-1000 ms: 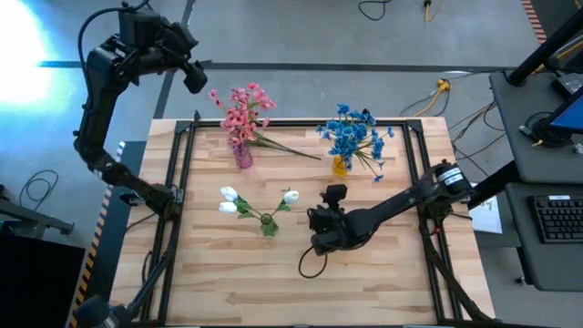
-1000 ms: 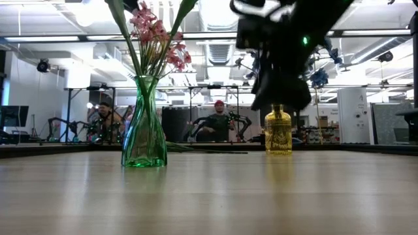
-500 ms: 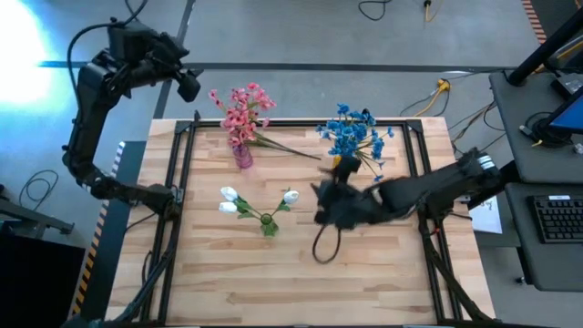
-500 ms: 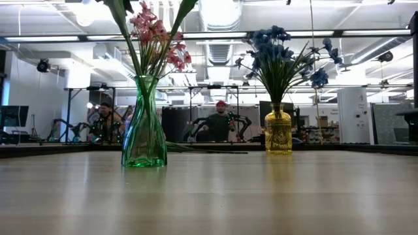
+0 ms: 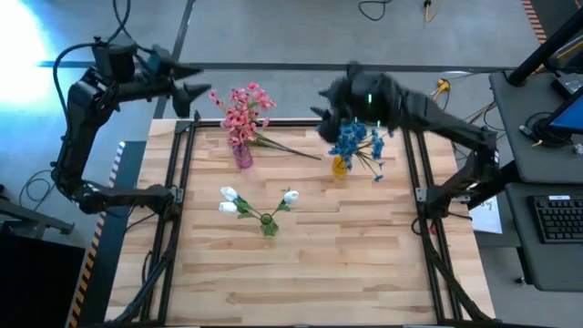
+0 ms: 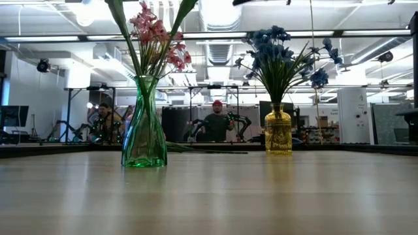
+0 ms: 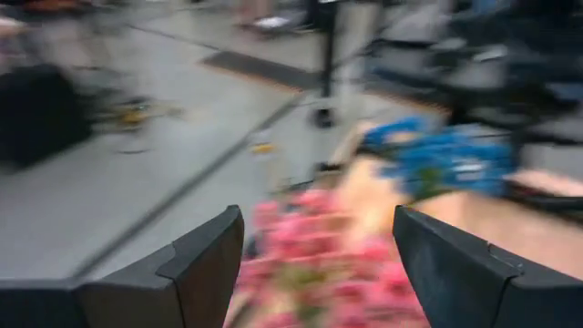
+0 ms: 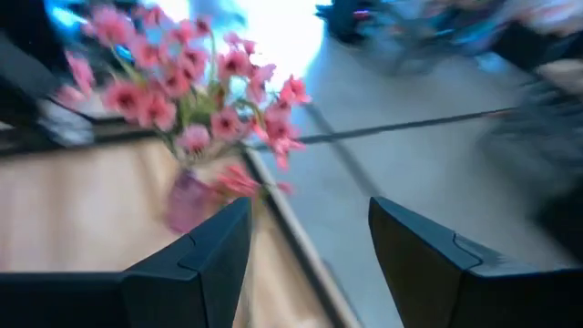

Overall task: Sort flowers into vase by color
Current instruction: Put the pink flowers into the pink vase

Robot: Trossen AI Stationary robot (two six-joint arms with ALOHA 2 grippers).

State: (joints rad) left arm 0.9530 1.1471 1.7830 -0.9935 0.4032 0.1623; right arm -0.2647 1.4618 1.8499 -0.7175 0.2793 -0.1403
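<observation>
**One pink stem lies flat between the two back vases**

Nearest the front edge stands the green vase (image 5: 268,226) with the white flowers (image 5: 231,200), upright and alone in the table's (image 5: 301,282) middle-left.

Farther back, the pink flowers (image 5: 240,111) fill the pink vase (image 5: 242,157) at back left, and the blue flowers (image 5: 352,137) fill the yellow vase (image 5: 340,165) at back right. A loose pink sprig (image 5: 284,148) lies on the wood, touching neither vase, its long axis running from the pink vase's foot toward the yellow one.

That sprig is what the next move turns on, as I judge it. The right gripper (image 5: 330,117) hangs high over the blue bunch, just beside the stem's free end; its fingers are spread and empty. The left gripper (image 5: 193,93) hovers off the table's back-left corner, fingers likewise parted, holding nothing, and farther from the sprig.

No brand, label or writing is legible anywhere.
</observation>
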